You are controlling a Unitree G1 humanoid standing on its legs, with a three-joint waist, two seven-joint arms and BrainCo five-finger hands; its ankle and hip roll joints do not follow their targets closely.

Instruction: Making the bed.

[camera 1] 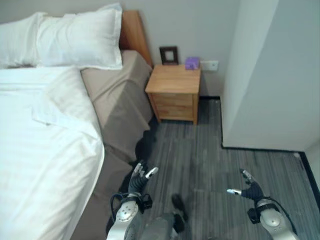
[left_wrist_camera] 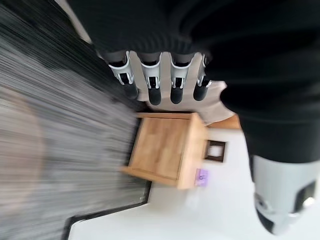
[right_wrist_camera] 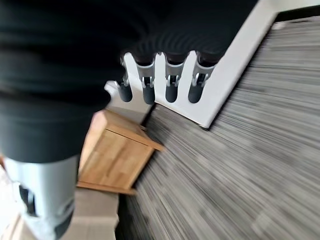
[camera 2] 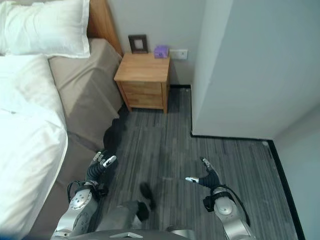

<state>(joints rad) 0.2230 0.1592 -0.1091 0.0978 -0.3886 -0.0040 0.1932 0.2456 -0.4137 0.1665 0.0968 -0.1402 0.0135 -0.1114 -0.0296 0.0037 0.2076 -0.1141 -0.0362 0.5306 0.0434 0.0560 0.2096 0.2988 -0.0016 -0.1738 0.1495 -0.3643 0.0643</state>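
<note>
Bedding comes first: the white duvet (camera 1: 45,150) lies rumpled on the bed (camera 1: 117,95) at the robot's left, so both empty, loose-fingered hands (left hand (camera 1: 139,179), right hand (camera 1: 248,190), over the floor (camera 1: 200,150)) should probably reach its edge and pull evenly.

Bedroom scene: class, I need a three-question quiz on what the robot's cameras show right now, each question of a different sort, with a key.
1. True or false: the left hand is gripping the duvet.
2. What stands on the nightstand against the wall?
A. a lamp and a clock
B. a dark picture frame and a small purple box
C. a stack of books
3. Fill in: two white ______ lie at the head of the bed.

Key:
1. False. It hangs over the floor beside the bed, fingers relaxed; the right hand too.
2. B: frame, box.
3. pillows.
</note>
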